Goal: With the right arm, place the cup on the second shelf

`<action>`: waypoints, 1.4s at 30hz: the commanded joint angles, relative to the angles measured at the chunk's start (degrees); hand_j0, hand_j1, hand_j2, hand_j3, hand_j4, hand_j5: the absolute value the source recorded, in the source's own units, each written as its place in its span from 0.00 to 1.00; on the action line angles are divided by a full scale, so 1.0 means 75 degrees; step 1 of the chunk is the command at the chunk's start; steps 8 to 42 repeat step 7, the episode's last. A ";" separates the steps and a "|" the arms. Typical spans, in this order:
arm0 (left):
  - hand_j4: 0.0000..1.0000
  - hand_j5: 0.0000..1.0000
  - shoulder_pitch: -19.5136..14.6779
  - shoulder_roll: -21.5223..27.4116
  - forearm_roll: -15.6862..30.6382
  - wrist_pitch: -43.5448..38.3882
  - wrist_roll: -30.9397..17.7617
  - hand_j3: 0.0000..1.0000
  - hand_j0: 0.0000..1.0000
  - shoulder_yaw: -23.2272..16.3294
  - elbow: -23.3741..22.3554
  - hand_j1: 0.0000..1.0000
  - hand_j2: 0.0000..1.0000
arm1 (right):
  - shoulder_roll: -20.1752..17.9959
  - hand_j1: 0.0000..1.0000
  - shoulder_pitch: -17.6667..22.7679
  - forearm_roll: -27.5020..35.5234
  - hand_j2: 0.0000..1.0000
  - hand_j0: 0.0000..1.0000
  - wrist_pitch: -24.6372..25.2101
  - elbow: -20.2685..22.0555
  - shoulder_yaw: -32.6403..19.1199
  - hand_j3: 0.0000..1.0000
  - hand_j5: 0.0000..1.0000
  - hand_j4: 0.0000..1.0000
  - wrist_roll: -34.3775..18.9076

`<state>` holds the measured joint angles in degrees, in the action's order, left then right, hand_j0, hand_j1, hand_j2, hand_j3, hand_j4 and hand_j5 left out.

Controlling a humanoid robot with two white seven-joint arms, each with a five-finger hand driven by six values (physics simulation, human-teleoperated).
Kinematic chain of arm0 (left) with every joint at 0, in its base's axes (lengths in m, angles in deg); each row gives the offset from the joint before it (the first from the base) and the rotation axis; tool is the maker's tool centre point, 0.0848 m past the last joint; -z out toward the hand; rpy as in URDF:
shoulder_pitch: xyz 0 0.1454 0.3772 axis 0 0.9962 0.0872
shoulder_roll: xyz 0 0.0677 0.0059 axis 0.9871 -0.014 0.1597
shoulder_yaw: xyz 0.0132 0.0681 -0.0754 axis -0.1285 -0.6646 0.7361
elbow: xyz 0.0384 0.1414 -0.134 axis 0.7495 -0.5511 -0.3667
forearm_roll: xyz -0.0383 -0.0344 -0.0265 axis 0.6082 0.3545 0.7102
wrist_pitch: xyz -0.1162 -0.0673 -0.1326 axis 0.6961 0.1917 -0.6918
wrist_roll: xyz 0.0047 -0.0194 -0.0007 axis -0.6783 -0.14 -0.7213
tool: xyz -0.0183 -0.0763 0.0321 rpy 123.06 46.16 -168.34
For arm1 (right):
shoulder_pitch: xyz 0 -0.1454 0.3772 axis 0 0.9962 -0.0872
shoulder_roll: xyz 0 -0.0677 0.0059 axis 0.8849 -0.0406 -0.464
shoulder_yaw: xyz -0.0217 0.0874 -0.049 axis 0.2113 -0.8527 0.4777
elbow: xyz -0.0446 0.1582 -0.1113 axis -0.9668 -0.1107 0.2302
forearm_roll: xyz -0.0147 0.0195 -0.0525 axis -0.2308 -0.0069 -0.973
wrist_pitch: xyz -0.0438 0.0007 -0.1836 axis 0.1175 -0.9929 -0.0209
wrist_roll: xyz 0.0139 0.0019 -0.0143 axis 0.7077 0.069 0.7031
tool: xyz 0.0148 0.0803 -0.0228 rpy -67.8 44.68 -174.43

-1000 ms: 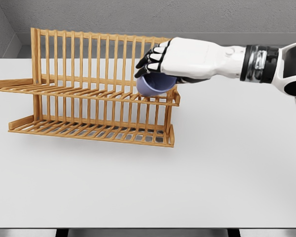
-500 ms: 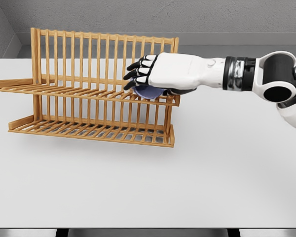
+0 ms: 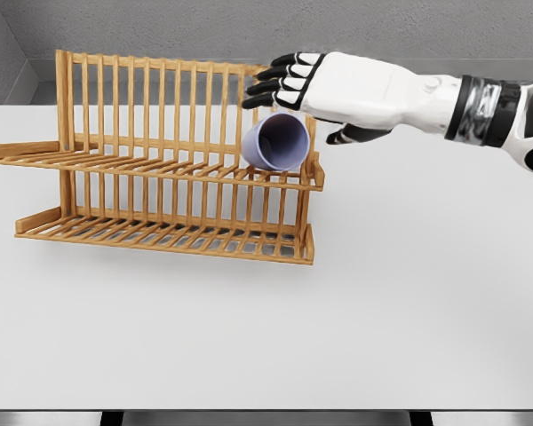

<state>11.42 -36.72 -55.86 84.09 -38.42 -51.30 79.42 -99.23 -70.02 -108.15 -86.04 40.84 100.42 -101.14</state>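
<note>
Now the lavender cup lies tipped on its side on the upper tier of the wooden dish rack, near its right end, mouth facing me, and my right hand hovers just above it with fingers spread, gripping nothing. I'd lift straight up and back to the right, clear of the slats, so no finger nudges the cup and rolls it off the rail.

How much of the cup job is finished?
Nearly all. Done: the light purple cup lies tipped on its side on the upper shelf of the wooden slatted dish rack, near its right end. In hand: nothing; the white right hand hovers just above, fingers spread. Left: only pulling that arm away. The left arm is not in view.
</note>
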 commanded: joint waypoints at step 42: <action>1.00 1.00 0.0000 0.0000 0.0001 -0.0004 -0.0009 1.00 1.00 0.0002 0.0002 1.00 1.00 | -0.0163 1.00 0.3244 0.0036 1.00 1.00 -0.0927 0.0018 -0.4869 1.00 1.00 1.00 0.0002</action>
